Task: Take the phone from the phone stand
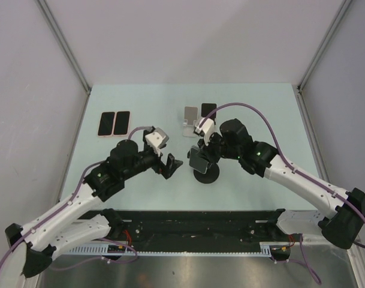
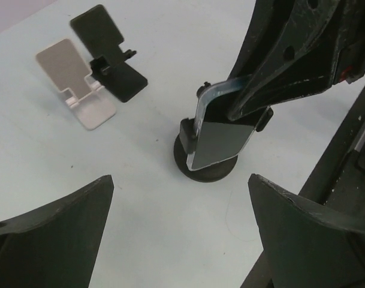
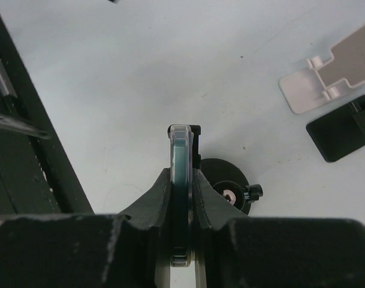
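You have two arms of the same build. The left arm [image 1: 56,219] and the right arm [image 1: 302,180] both wear white shells on the long links, with matte black housings at the joints and bases. A purple cable [image 1: 254,111] trails along each arm. Each wrist carries a pale grey camera block [image 1: 156,138]. The left fingers [image 2: 56,234] are plain black wedges, and the right fingers [image 3: 149,201] are black as well.
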Controlling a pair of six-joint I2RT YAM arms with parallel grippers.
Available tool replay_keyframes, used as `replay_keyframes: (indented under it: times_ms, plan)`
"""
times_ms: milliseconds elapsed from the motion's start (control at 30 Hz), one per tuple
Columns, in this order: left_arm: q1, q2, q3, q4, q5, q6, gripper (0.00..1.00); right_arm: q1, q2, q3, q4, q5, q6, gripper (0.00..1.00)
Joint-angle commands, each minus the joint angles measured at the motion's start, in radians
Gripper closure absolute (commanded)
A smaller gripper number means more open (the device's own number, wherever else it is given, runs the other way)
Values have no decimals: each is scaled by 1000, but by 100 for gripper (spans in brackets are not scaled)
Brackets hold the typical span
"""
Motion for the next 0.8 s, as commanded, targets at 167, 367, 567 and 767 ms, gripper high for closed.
replay_keyframes:
  times_ms: [167, 367, 567, 767]
  plan:
    - [67, 266, 94, 11, 372, 408, 0, -2, -67, 47, -45, -225, -183, 100]
    - [131, 349, 117, 15, 584, 493, 4, -4, -75, 47, -62, -229, -210, 100]
    - [141, 398, 101, 13, 679, 487, 9, -4, -73, 47, -42, -216, -188, 91]
    - [141, 352, 71, 15, 655, 497, 9, -2, -55, 47, -22, -227, -168, 63]
